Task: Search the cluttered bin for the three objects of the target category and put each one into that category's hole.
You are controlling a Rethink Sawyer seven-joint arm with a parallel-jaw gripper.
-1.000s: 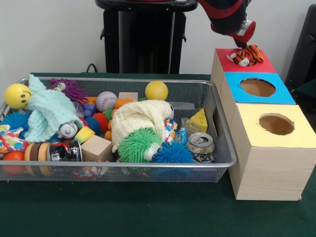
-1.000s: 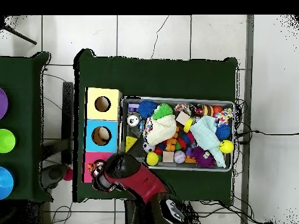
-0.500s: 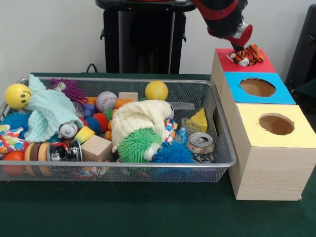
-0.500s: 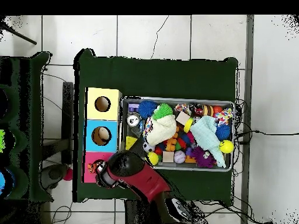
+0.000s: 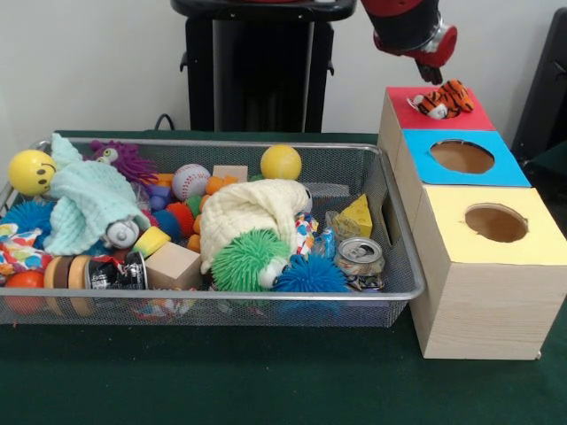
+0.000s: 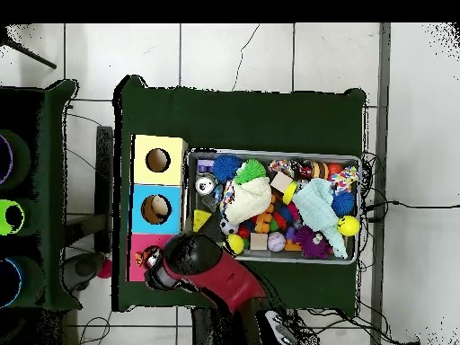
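Observation:
The orange black-striped tiger [image 5: 440, 99] lies on the red top [image 5: 474, 118] of the far wooden box and covers its hole. My gripper [image 5: 431, 74] hangs just above the tiger's far side, clear of it. In the overhead view the arm [image 6: 193, 260] hides the gripper, and the tiger [image 6: 143, 260] shows beside it on the red box. The wire mesh bin [image 5: 221, 295] stands left of the boxes, full of toys. No yellow duck shows in the bin in either view.
The blue-topped box [image 5: 505, 173] and the yellow-topped box [image 5: 532, 252] stand in a row nearer the camera. In the bin lie a mint cloth [image 5: 89, 204], a cream cloth [image 5: 252, 212], spiky balls, yellow balls, wooden blocks and a can [image 5: 361, 257].
My gripper has risen from the tiger and moved slightly away from it. The tiger stays in the same place on the red box.

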